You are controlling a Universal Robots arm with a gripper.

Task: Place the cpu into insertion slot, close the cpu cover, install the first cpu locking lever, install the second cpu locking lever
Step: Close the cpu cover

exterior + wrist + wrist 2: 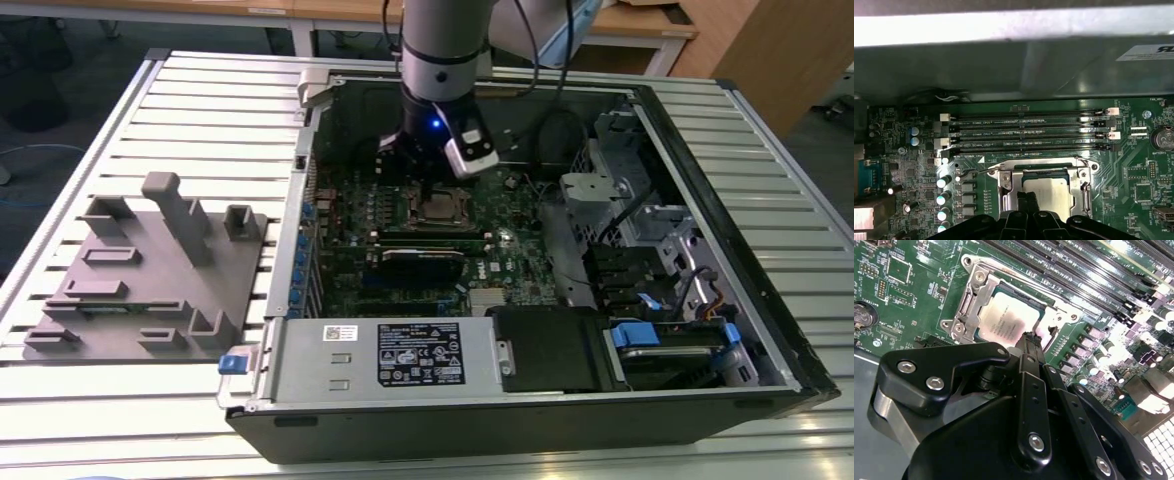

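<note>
The cpu point(1004, 320) lies flat in the insertion slot, silver top showing, in both wrist views point(1051, 192). The cpu cover point(970, 302) lies down around it, the chip visible through its cut-out point(1008, 187). My gripper point(1030, 339) is shut with nothing between its fingers point(1027, 200). Its tips sit at one edge of the chip, over the cover frame. A thin wire locking lever point(976, 171) runs out from a corner of the socket; whether it is hooked I cannot tell. In the exterior view the gripper point(427, 180) hangs just above the socket point(438, 208) inside the open computer case.
Long memory slots point(1029, 132) run beside the socket. A black card point(424, 257) and the power supply box point(400, 352) lie nearer the case's front. Drive bays and cables point(641, 240) fill the exterior view's right. A grey fixture point(147, 270) stands on the slatted table.
</note>
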